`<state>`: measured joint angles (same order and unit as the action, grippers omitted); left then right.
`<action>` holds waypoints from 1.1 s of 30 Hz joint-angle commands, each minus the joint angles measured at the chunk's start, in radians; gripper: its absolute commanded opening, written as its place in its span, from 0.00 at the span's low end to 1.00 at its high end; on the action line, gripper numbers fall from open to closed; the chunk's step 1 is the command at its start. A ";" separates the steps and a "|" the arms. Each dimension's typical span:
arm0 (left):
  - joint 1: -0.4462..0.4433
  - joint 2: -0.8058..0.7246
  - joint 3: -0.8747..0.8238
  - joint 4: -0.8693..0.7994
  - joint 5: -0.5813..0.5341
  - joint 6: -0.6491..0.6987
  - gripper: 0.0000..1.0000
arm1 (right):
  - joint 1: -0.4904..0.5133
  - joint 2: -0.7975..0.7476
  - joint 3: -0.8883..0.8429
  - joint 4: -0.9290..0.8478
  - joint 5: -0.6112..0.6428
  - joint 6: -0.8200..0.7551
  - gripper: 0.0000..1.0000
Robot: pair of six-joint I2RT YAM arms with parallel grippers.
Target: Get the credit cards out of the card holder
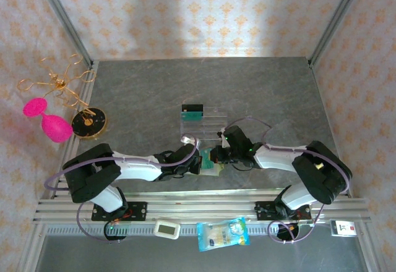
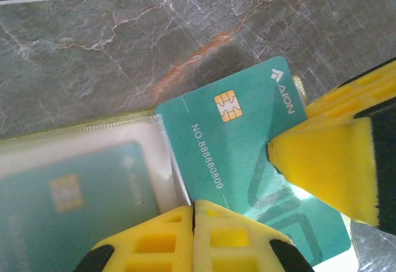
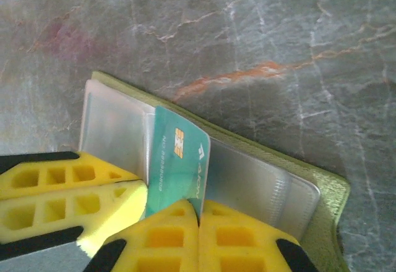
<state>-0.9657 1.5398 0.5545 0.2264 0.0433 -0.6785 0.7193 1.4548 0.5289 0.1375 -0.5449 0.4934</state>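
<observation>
1. Near rail: blue packet and small white timer. Neither plays a part in the job.
2. Left gripper: pads pressed flat together, with the tip set against the clear pocket of the card holder. It is probably steadying the holder. Whether it nips anything cannot be told.
3. Right gripper: closed thin on the drawn card, pinching it by one end.
4. Card holder: olive, lying open on the grey table between the two grippers, clear pockets facing up.
5. Drawn card: teal, with chip and number showing. It is slid partway out of the pocket and tilted across the holder's fold, so it is not yet free.
6. Pocketed card: teal, fully inside the clear sleeve beside the drawn card, untouched.
7. Clear tray: just beyond the holder. Two cards, a black one and a teal one in front of it, lie in the left end.
8. Status, by judgement: about midway. Two cards are already out and in the tray, a third is partly drawn, and a fourth is left to pull. Whether further pockets hold more cards cannot be told.
</observation>
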 commanded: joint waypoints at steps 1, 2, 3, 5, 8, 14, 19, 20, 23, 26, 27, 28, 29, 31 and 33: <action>0.001 -0.033 0.014 -0.030 -0.015 0.013 0.21 | 0.004 -0.067 0.010 -0.087 0.069 -0.037 0.00; 0.001 -0.049 0.012 -0.030 -0.018 0.010 0.25 | 0.004 -0.093 0.019 -0.100 0.085 -0.045 0.00; 0.001 -0.070 0.012 -0.030 -0.024 0.007 0.30 | 0.003 -0.127 0.028 -0.112 0.097 -0.053 0.00; 0.001 -0.111 0.014 -0.029 -0.026 0.002 0.35 | 0.003 -0.188 0.043 -0.119 0.114 -0.066 0.00; 0.001 -0.183 0.029 -0.051 -0.040 -0.001 0.43 | 0.000 -0.237 0.098 -0.155 0.141 -0.095 0.00; 0.007 -0.384 0.029 -0.155 -0.137 0.008 0.64 | -0.012 -0.206 0.275 -0.240 0.184 -0.237 0.00; 0.033 -0.532 -0.004 -0.257 -0.206 -0.003 0.79 | -0.018 -0.072 0.467 -0.332 0.201 -0.495 0.00; 0.037 -0.549 -0.005 -0.282 -0.217 -0.004 0.82 | -0.019 -0.048 0.501 -0.353 0.207 -0.535 0.00; 0.043 -0.592 -0.004 -0.355 -0.246 -0.010 0.98 | -0.021 0.015 0.593 -0.394 0.188 -0.673 0.00; 0.047 -0.626 -0.002 -0.413 -0.273 -0.019 0.99 | -0.027 0.066 0.688 -0.476 0.153 -0.823 0.00; 0.048 -0.638 -0.003 -0.428 -0.286 -0.023 0.99 | -0.027 0.092 0.729 -0.519 0.147 -0.875 0.00; 0.050 -0.649 -0.002 -0.443 -0.297 -0.027 0.99 | -0.027 0.115 0.778 -0.561 0.138 -0.922 0.00; 0.051 -0.658 -0.001 -0.456 -0.307 -0.030 0.99 | -0.029 0.136 0.811 -0.600 0.125 -0.967 0.00; 0.057 -0.678 -0.001 -0.477 -0.329 -0.031 0.99 | -0.034 0.189 0.893 -0.668 0.118 -1.052 0.00; 0.058 -0.696 0.002 -0.497 -0.360 -0.030 0.99 | -0.047 0.245 0.967 -0.739 0.090 -1.123 0.00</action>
<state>-0.9176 0.8711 0.5602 -0.1913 -0.2401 -0.6991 0.6895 1.6505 1.4170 -0.4450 -0.4171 -0.4442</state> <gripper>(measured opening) 0.994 0.043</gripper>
